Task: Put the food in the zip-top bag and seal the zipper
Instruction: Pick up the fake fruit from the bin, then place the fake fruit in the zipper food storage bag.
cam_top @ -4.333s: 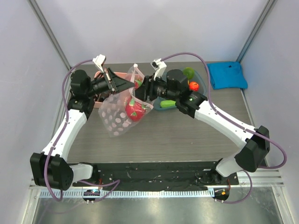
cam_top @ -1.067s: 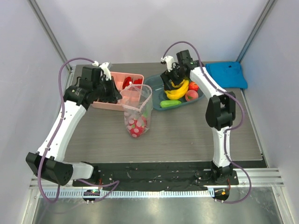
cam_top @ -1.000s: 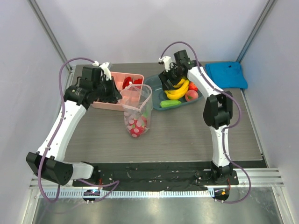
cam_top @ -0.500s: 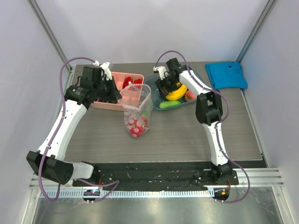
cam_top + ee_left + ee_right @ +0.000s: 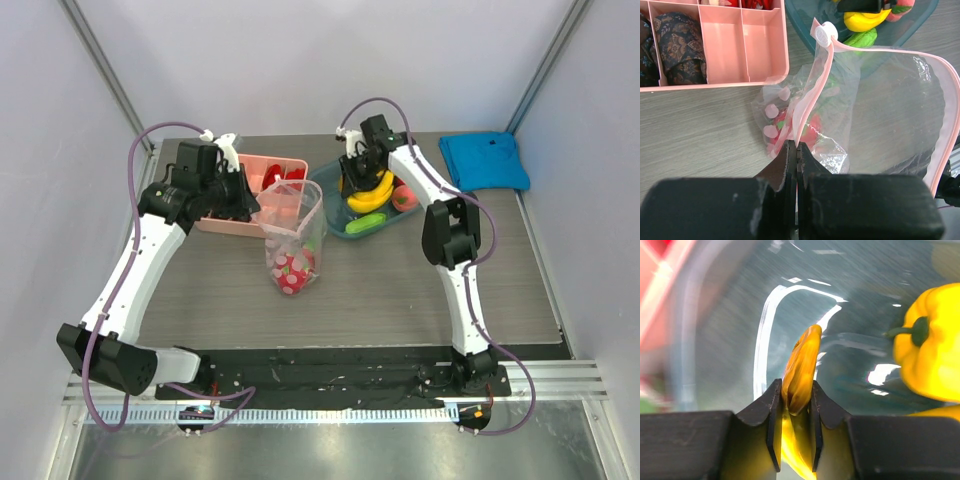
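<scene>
Grey wood-grain table (image 5: 400, 290), level. Lying directly on it: a pink divided box (image 5: 262, 165) at the left rear, a blue-green tray (image 5: 335, 228) just beside it on the right, and a folded blue cloth (image 5: 486, 160) at the right rear corner, close beside the tray. A clear dotted bag (image 5: 293, 240) stands before the box, its base apparently resting on the surface.

pink divided box (image 5: 720, 45), teal tray (image 5: 865, 280), blue cloth (image 5: 487, 160)

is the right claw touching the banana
Touching. The right wrist view shows the right claw closed on the banana, its jaws pressed against both sides with no gap.
</scene>
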